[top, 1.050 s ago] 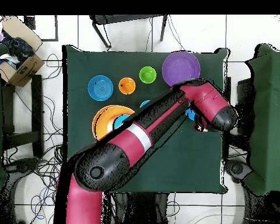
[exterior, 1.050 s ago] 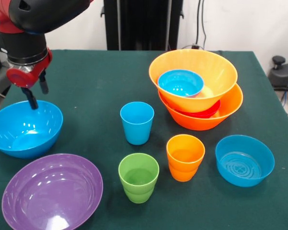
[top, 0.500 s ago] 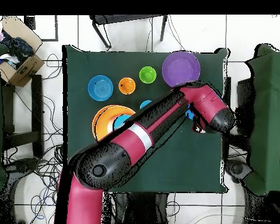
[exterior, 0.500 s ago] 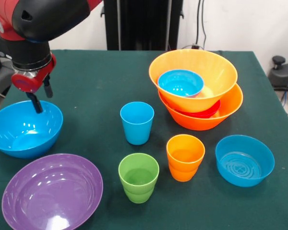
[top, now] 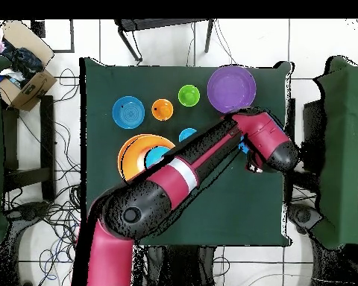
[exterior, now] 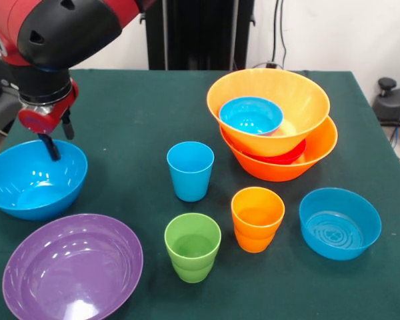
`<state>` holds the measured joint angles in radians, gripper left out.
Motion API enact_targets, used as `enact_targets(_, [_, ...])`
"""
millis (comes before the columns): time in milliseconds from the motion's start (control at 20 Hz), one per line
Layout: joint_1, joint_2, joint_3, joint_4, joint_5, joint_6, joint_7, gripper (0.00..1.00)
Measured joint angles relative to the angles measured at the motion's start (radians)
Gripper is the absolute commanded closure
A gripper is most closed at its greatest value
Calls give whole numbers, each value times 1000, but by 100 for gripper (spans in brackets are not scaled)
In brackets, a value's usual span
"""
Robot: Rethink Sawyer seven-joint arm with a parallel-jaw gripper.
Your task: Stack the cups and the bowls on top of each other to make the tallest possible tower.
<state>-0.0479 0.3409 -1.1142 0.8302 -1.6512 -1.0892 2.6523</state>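
The robot's hand (exterior: 59, 139) hangs over the far rim of the large blue bowl (exterior: 35, 179) at the left of the front view. Its two dark fingers (exterior: 51, 147) stand apart, one reaching down to about the bowl's far rim, the other outside it, and they pinch nothing. Whether the lower finger touches the rim cannot be told.

The tower (exterior: 275, 123) sits well apart on the other side of the green surface (exterior: 133, 113). It has a large orange bowl at the base, a red bowl just showing inside it, a second large orange bowl tilted on top, and a small blue bowl (exterior: 251, 115) resting in that. The blue cup (exterior: 190, 171), green cup (exterior: 193, 247) and orange cup (exterior: 257, 219) stand upright between the two sides, with the purple bowl (exterior: 72, 267) nearest the camera and another blue bowl (exterior: 339, 223) at the right.

The likely step is a pinch on the large blue bowl's wall. The glossy, sloping plastic could slip from a thin two-finger grip, or the bowl could tip and slide if the finger pushes the rim before closing. Carrying it across means passing over the cups, which a low-hanging bowl could knock down. The tower already leans, so a heavy bowl set off-centre could topple it.
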Motion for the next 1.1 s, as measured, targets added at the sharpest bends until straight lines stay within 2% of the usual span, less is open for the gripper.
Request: enact_targets(1100, [-11, -9, 52, 0, 0, 31, -5, 0])
